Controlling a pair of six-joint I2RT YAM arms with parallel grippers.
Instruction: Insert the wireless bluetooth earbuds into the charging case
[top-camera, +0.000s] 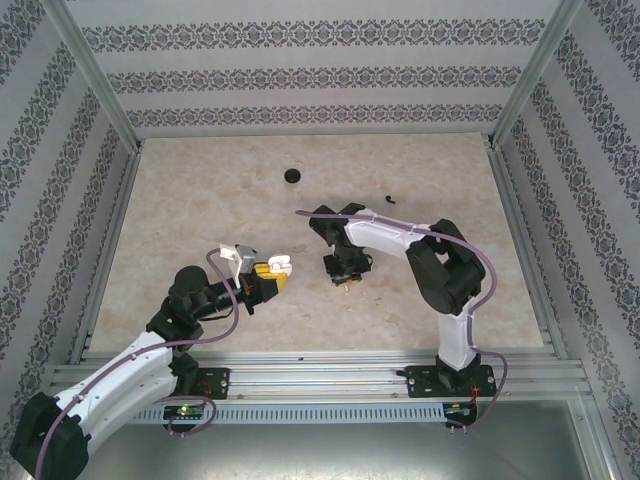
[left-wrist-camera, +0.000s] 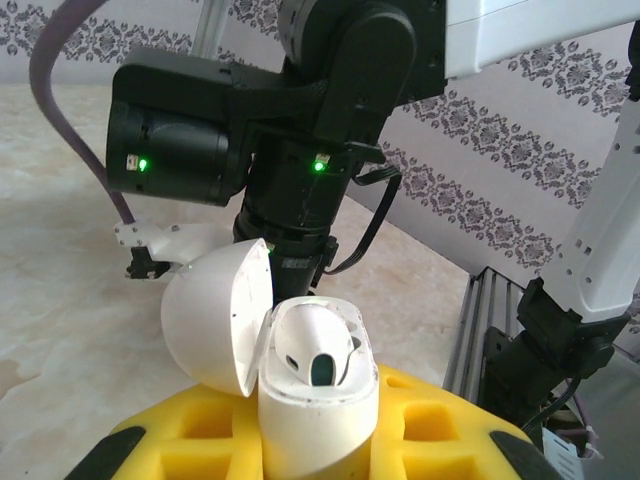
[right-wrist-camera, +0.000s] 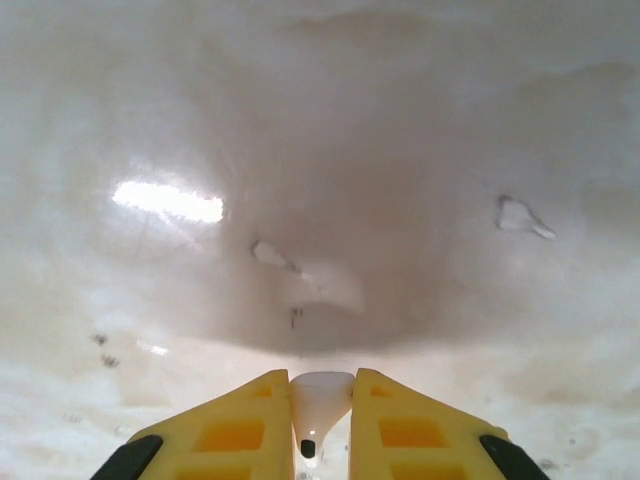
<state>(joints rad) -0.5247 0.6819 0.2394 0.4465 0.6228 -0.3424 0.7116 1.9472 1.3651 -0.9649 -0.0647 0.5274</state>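
We are seeing the left gripper (top-camera: 266, 276) clenching on the white charging case (left-wrist-camera: 320, 410), with yellow fingers (left-wrist-camera: 170, 440) pressing its body from both sides. The case is standing upright in the grip. Its lid (left-wrist-camera: 215, 320) is hanging open to the left in the left wrist view, and one white earbud is sitting inside with its dark spot showing. In the top view the case is sitting over the front-left part of the table (top-camera: 180, 200).

The right gripper (right-wrist-camera: 322, 425) is grasping a white earbud (right-wrist-camera: 322, 392). The earbud is being pinched between the two yellow pads (right-wrist-camera: 235, 435), its dark tip toward the bottom of the right wrist view. This gripper is pointing down at the table. In the top view it is hanging just right of the case, not touching it.

We are also seeing a tiny black object (top-camera: 390, 200) lying on the table behind the right arm. A black round puck (top-camera: 292, 176) is sitting near the back centre, well apart from both grippers.
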